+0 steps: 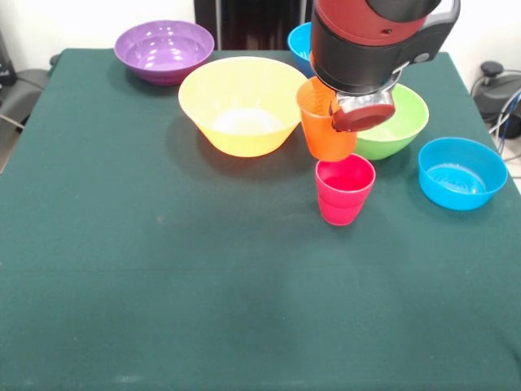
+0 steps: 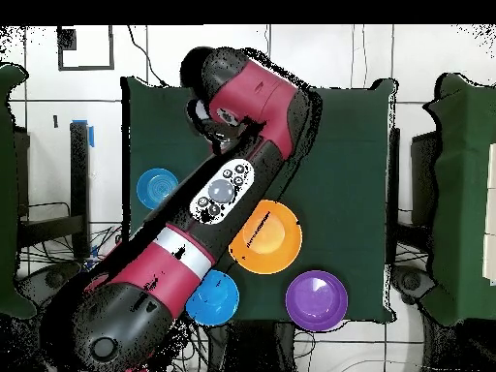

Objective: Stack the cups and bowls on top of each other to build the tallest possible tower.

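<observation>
My gripper [image 1: 340,111] is shut on the orange cup [image 1: 323,129] and holds it tilted in the air, just above and a little left of the red-pink cup [image 1: 345,189]. The red-pink cup stands upright on the green table [image 1: 203,277]. The bowls stand apart from each other: orange-yellow [image 1: 242,104], purple [image 1: 164,50], medium lime green [image 1: 403,122] behind the gripper, blue [image 1: 461,172] at the right, and another blue [image 1: 299,39] partly hidden behind the arm. The purple and lime green cups and the small ribbed bowl are out of view. In the overhead view the arm [image 2: 218,194] hides the gripper and cups.
The overhead view shows the blue bowl [image 2: 156,187], orange-yellow bowl [image 2: 269,237], second blue bowl [image 2: 215,298] and purple bowl [image 2: 317,299] near the robot's side of the table. Chairs and cables stand beyond the table edges.
</observation>
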Motion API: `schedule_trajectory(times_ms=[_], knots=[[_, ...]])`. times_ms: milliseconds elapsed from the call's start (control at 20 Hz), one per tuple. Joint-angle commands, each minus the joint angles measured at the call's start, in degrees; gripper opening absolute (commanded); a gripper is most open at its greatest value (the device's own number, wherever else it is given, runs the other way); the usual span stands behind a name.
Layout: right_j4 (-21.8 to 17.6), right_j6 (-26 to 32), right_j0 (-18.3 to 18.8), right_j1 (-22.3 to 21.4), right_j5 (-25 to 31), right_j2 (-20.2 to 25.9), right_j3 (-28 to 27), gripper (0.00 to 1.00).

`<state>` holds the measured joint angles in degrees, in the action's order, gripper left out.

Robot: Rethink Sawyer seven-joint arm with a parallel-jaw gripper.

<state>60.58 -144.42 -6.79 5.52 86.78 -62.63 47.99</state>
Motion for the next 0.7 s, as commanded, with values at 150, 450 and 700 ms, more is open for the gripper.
schedule_trajectory(times_ms=[150, 450, 700], knots=[[-3.14, -7.9, -1.26, 0.0, -4.5, 9.88, 3.19, 0.0], [-2.72, -9.53, -2.16, 0.41, -5.22, 10.76, 3.13, 0.0], [-2.82, -9.24, -2.11, 0.68, -6.39, 11.77, 3.64, 0.0]])
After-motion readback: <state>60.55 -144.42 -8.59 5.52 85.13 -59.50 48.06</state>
